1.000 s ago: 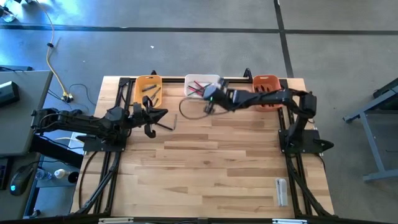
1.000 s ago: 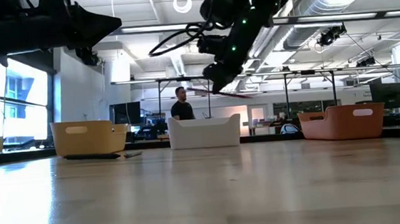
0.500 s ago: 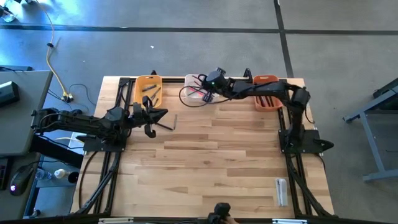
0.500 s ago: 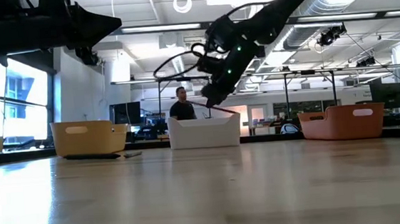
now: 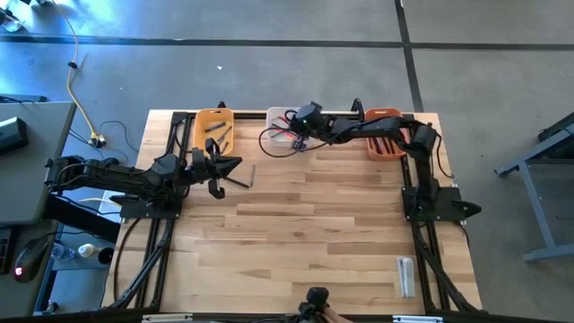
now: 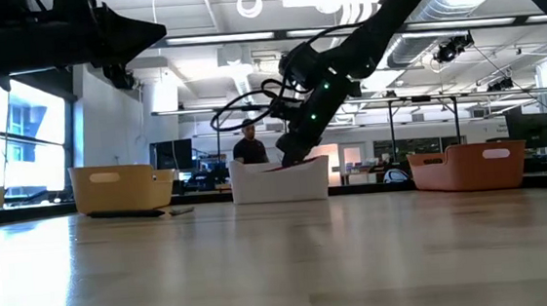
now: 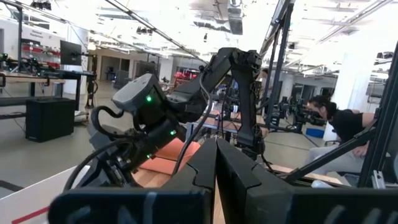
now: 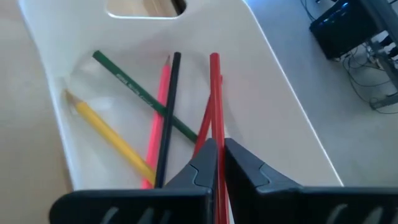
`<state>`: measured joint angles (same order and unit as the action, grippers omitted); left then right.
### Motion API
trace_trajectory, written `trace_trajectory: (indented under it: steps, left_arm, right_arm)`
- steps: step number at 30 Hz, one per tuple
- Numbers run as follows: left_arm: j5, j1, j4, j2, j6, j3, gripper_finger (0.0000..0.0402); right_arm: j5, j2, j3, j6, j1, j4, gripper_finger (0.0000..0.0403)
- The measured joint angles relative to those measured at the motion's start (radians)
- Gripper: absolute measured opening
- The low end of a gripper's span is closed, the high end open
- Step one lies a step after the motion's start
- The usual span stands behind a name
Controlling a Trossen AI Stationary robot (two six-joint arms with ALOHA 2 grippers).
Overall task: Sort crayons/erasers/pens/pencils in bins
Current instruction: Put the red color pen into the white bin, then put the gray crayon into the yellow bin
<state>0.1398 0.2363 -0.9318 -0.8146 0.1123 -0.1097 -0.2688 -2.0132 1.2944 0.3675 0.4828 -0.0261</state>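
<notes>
Over the white bin [image 5: 285,119] at the table's far edge, the right gripper [image 5: 297,139] reaches down, its fingers nearly closed on a red pencil [image 8: 214,99] whose far end lies inside the bin. Beside it in that bin lie a pink pencil [image 8: 157,124], a dark pencil [image 8: 168,118], a green pencil [image 8: 143,95] and a yellow pencil [image 8: 109,133] — the green one crossing the pink and dark ones. Dark pens [image 5: 216,128] lie in the yellow bin [image 5: 213,116]; the red-orange bin [image 5: 384,114] stands to the right. Near the yellow bin, the left gripper [image 5: 222,172] waits — fingers pressed together, holding nothing.
</notes>
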Motion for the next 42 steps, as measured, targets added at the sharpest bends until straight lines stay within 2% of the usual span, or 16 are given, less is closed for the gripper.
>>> trace_trajectory:
  steps: [8, 19, 23, 27, 30, 35, 42]
  left_arm:
    - [0.0, 0.0, 0.0, 0.0, -0.001, 0.0, 0.0]
    - [-0.005, 0.0, 0.001, 0.0, -0.01, 0.0, 0.0]
    - [-0.005, 0.0, 0.019, -0.001, -0.022, 0.0, 0.0]
    - [0.0, 0.0, 0.055, 0.0, -0.019, 0.0, 0.0]
    - [0.001, 0.0, 0.128, -0.001, -0.022, -0.017, 0.0]
    - [0.05, -0.009, 0.358, -0.022, -0.026, -0.107, 0.0]
    - [0.151, -0.055, 0.67, -0.129, 0.044, -0.257, 0.0]
  right_arm:
    - [-0.002, 0.0, 0.0, 0.0, 0.001, -0.015, 0.002]
    - [-0.02, 0.017, 0.0, -0.024, -0.006, -0.021, 0.0105]
    - [-0.064, 0.075, 0.0, -0.04, -0.018, 0.043, 0.0093]
    - [-0.025, 0.158, -0.018, -0.055, -0.029, 0.074, 0.0039]
    - [0.005, 0.222, -0.118, -0.053, -0.035, -0.015, 0.0007]
    - [0.006, 0.358, -0.371, -0.082, -0.069, -0.263, 0.0013]
    - [-0.008, 0.594, -0.684, -0.146, -0.185, -0.532, 0.0004]
